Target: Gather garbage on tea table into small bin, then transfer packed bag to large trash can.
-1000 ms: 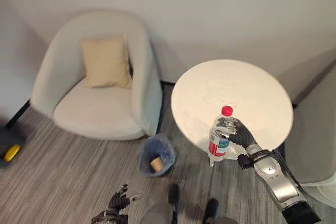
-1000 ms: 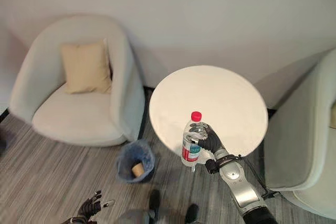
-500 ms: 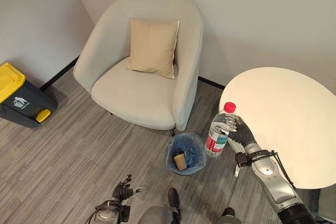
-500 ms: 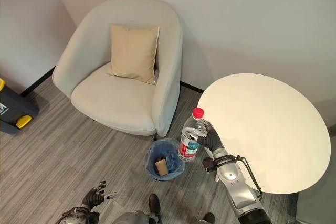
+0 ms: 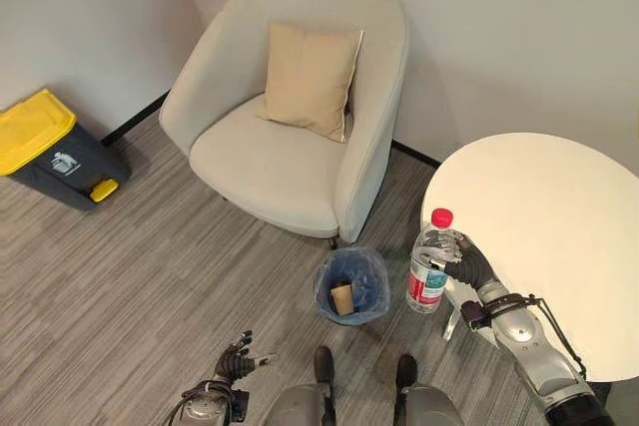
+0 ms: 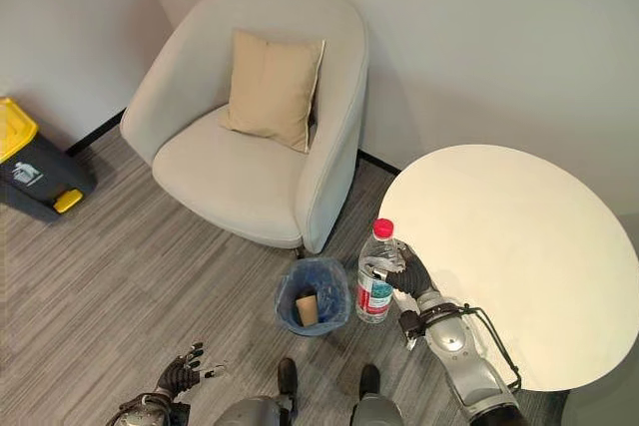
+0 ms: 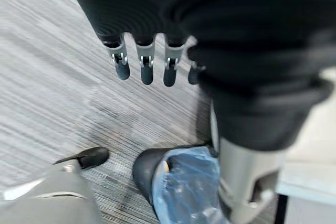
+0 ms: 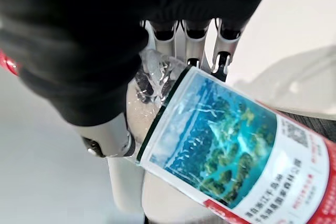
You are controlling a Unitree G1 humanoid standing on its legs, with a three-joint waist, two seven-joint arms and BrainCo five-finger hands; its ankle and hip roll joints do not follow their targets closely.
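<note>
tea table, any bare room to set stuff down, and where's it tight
The whole top of the tea table is bare. It is tight at its left edge: the right hand holds the bottle there, close beside the small bin, which stands against the armchair.

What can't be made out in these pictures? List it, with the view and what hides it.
- Small bin: below the brown cup its contents are hidden by the blue liner, eye views.
- Bottle: its far side is covered by the right hand; in the right wrist view an edge cuts off its lower end.
- Large trash can: cut off by the right eye view's edge.
</note>
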